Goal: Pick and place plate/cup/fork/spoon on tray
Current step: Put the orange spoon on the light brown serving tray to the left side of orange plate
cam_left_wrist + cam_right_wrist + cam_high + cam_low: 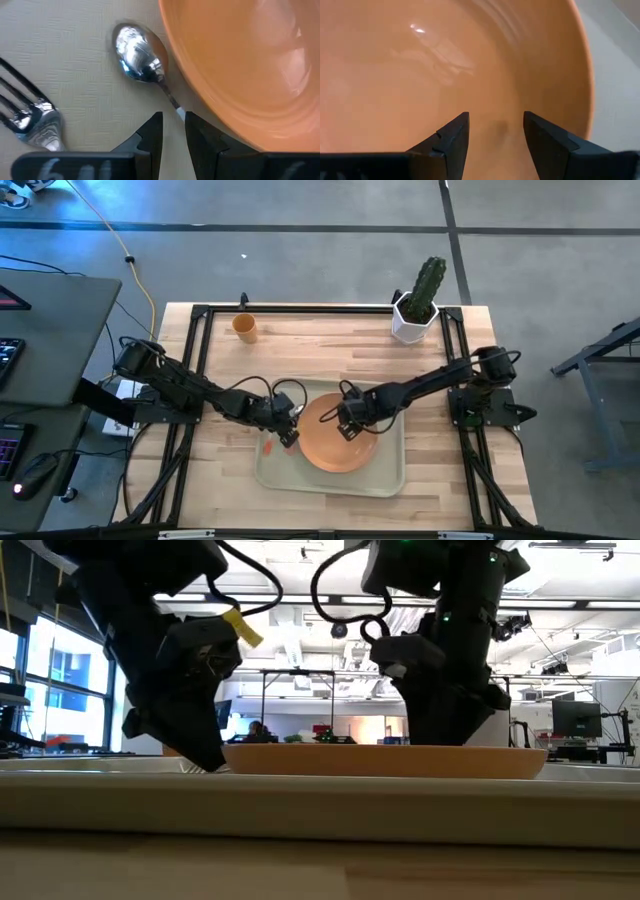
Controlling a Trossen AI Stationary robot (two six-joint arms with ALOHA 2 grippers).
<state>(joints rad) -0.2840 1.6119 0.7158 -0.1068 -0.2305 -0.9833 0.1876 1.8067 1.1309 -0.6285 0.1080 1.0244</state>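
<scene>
The orange plate lies on the beige tray. The spoon lies on the tray right beside the plate's rim, and the fork lies on the tray a little apart from it. My left gripper stands low over the spoon's stem with its fingers a narrow gap apart; it is at the plate's left side in the high view. My right gripper is open and empty just above the plate's inside, near its rim. The orange cup stands on the table at the far left. My left gripper has its fingers pointing down on either side of the spoon's thin stem, which runs to the tip of one finger. The handle is partly hidden under the gripper. I cannot tell whether the fingers touch the spoon, which lies flat on the tray.
A white pot with a cactus stands at the table's far right. The two arms are close together over the tray. Bare wood lies between the cup and the pot and along the table's far half.
</scene>
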